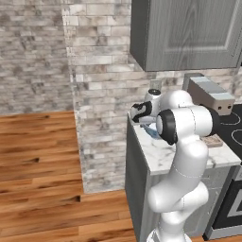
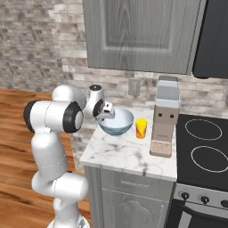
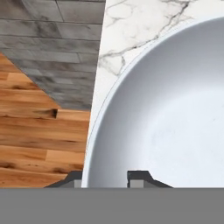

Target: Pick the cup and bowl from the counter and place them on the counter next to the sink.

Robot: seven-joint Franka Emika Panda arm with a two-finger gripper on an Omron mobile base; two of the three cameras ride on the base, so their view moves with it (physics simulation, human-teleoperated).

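The light-blue bowl (image 2: 116, 122) sits at the back left of the marble counter (image 2: 129, 153), near its left end. In the hand view its pale inside (image 3: 166, 113) takes up the right side. My gripper (image 3: 106, 178) straddles the bowl's left rim, with one fingertip (image 3: 74, 180) outside and the other inside. The jaws are narrowed, and a gap still shows between the inner tip and the rim. From the right base view the hand (image 2: 103, 110) leans over the bowl. The yellow cup (image 2: 141, 128) stands upright just right of the bowl. The sink is out of view.
A tall grey-and-beige appliance (image 2: 164, 118) stands right of the cup. A black stovetop (image 2: 205, 151) adjoins the counter on the right. A grey wall cabinet (image 2: 142, 35) hangs overhead. Beyond the counter's left edge the wood floor (image 3: 39, 135) drops away.
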